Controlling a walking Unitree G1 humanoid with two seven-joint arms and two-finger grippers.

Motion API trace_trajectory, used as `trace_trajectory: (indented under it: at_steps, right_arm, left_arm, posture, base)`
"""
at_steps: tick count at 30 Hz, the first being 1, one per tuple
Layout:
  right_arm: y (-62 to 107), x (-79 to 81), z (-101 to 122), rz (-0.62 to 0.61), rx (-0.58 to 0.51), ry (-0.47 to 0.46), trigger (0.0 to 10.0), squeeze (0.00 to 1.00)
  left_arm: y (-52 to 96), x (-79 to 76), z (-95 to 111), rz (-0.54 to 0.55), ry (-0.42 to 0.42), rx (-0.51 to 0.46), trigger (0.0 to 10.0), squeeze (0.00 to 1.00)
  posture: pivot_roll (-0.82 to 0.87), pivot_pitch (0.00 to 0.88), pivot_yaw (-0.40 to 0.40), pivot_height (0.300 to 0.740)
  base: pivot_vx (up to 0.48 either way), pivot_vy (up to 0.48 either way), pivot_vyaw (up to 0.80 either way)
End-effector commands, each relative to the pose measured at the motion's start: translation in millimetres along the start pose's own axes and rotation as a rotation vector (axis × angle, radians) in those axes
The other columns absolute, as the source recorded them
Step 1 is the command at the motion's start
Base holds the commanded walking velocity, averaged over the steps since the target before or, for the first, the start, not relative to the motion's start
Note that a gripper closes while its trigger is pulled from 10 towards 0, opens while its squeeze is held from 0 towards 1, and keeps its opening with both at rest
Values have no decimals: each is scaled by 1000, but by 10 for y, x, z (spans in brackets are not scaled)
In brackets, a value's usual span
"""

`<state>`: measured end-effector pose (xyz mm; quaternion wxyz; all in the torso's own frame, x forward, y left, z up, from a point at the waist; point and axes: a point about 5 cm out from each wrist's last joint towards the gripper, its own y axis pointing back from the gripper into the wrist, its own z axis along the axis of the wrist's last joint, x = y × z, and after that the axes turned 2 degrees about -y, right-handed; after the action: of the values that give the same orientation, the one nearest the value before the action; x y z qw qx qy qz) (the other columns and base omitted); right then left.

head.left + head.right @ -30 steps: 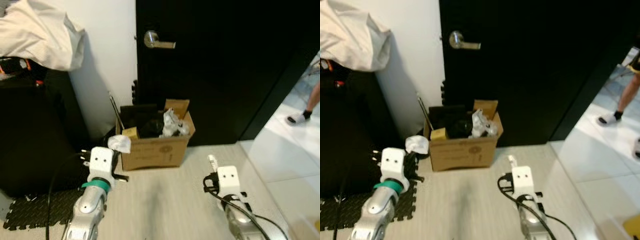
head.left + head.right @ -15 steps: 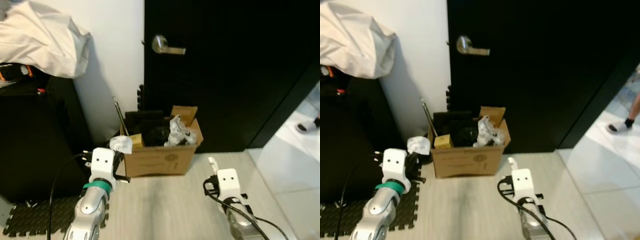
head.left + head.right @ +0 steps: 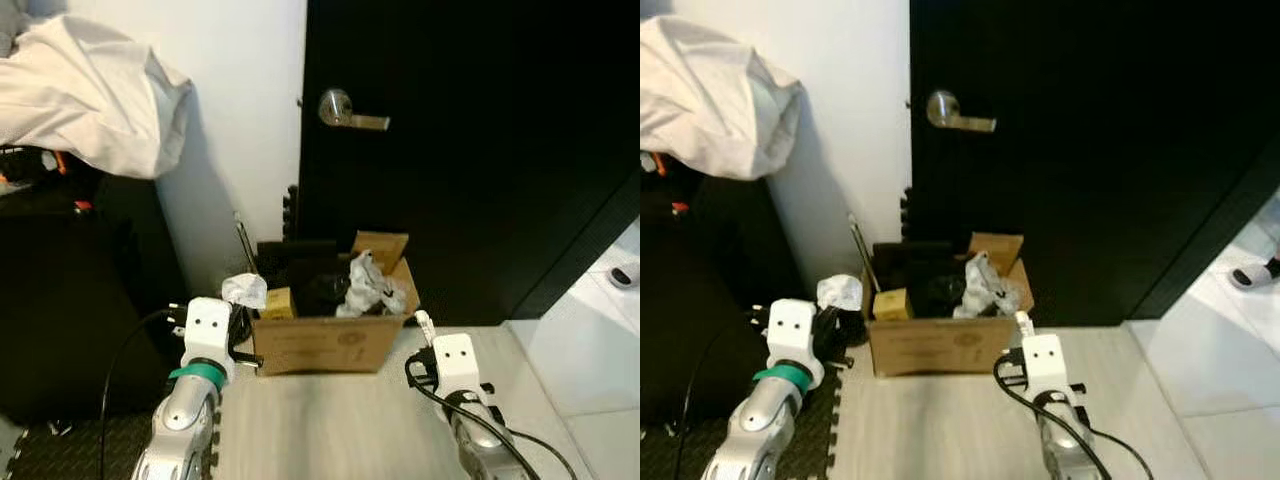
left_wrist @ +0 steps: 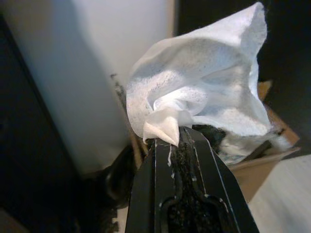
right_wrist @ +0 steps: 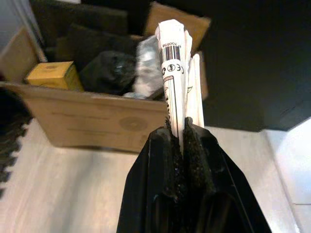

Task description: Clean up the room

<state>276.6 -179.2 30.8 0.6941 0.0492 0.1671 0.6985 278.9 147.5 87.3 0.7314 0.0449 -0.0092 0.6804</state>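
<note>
Nearest, both arms reach forward over the floor: the left gripper [image 4: 177, 138] has its fingers clamped on a crumpled white tissue [image 4: 204, 92] by the cardboard box's left corner, the right gripper [image 5: 181, 131] on a folded barcoded paper slip [image 5: 174, 53] before its right corner. The open cardboard box [image 3: 330, 345] holds a yellow carton [image 5: 51, 75], dark items hard to make out and crumpled plastic. Behind stands a black door [image 3: 470, 150]; 1 foot [image 3: 625, 277] is cut off at right.

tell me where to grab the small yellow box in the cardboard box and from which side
Judging by its pose, take the small yellow box across its two long sides, coming straight down from above. It sits in the near left corner of the open brown cardboard box, top face exposed, the cardboard wall close in front and a black bundle beside it, so a sideways approach looks blocked.
</note>
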Motion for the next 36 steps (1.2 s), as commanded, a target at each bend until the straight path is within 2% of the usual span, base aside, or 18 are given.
trace_trajectory:
  at_steps: [1, 12, 15, 20, 36]
  right_arm:
    - [22, -34, -69, -12, 27, 1, 10000, 0]
    - [27, -24, -85, -1, 35, 35, 10000, 0]
    - [25, -12, -86, 7, 37, 38, 10000, 0]
    - [25, -46, -95, -14, 39, -13, 10000, 0]
    - [8, 16, -148, 21, 65, 11, 10000, 0]
  left_arm:
    - [12, 2, -27, 2, -4, 10, 10000, 0]
    - [-2, -7, -16, -2, -3, 6, 10000, 0]
    - [-4, -7, -14, -3, -3, 6, 10000, 0]
    - [2, -10, -23, -2, -2, 8, 10000, 0]
    - [36, 14, -67, -17, -15, 19, 10000, 0]
  posture:
    - [54, 0, 43, 740]
    - [53, 0, 48, 740]
    - [52, 0, 48, 740]
    - [54, 2, 45, 740]
    - [29, 20, 54, 740]
  base:
    - [285, 0, 0]
    - [285, 0, 0]
    - [285, 0, 800]
    - [285, 0, 273]
    - [286, 0, 0]
